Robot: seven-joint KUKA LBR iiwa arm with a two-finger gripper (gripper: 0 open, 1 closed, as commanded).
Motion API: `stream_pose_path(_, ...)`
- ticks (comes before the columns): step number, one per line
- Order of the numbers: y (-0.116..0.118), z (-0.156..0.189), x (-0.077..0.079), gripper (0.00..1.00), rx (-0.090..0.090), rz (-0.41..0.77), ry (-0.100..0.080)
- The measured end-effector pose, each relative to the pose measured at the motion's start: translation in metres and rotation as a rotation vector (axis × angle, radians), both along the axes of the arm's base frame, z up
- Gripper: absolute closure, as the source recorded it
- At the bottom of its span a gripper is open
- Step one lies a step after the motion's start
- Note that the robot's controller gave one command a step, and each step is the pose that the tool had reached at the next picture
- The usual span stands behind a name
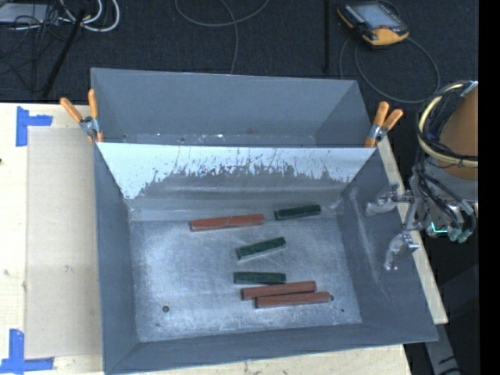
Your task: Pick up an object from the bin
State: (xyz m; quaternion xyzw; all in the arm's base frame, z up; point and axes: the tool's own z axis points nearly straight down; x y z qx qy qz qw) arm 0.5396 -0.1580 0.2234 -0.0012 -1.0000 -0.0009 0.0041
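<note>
My gripper hangs over the bin's right sloping wall, its two metal fingers spread apart, open, with nothing between them. Nearest to it, to its left, a short dark green block lies on the bin floor by the back wall. Two reddish-brown sticks lie side by side near the front, well left of and below the gripper. No thing touches the fingers.
A long reddish-brown stick lies at the back left of the floor. Two more dark green blocks rest in the middle. The arm with its orange cover and cables stands outside the right rim.
</note>
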Motion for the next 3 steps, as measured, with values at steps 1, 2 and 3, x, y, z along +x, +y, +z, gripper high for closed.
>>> stream_pose_path(1,0.001,0.004,0.002,0.00,-0.002,0.004,-0.008)
stream_pose_path(2,0.019,-0.048,-0.012,0.00,-0.003,0.012,-0.013)
stream_pose_path(3,0.068,-0.116,-0.020,0.00,-0.002,0.008,-0.011)
